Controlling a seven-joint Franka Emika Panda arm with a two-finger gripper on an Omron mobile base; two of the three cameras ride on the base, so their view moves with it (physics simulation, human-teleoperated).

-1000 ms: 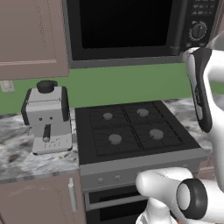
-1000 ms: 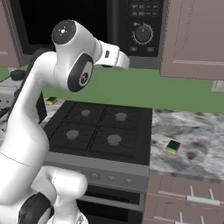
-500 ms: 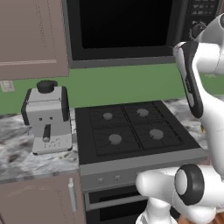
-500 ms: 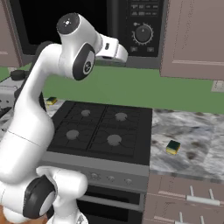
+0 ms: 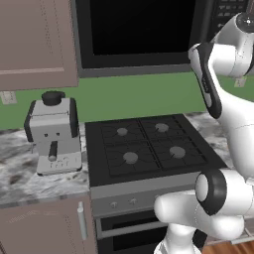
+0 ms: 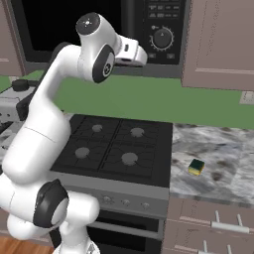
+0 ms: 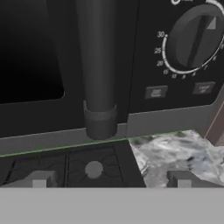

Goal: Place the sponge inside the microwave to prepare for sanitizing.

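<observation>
microwave [image 6: 99, 30] above stove [image 6: 111, 149], sponge [image 6: 196, 166] on counter [image 6: 218, 158] right of stove

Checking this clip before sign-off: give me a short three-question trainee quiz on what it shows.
1. True or false: the microwave door is shut.
2. Where does the sponge lie?
A. on a stove burner
B. on the marble counter right of the stove
C. inside the microwave
3. Fill in: the hand is ____ and faces the microwave's door handle.

Key: 1 true; 2 B; 3 open, holding nothing.
</observation>
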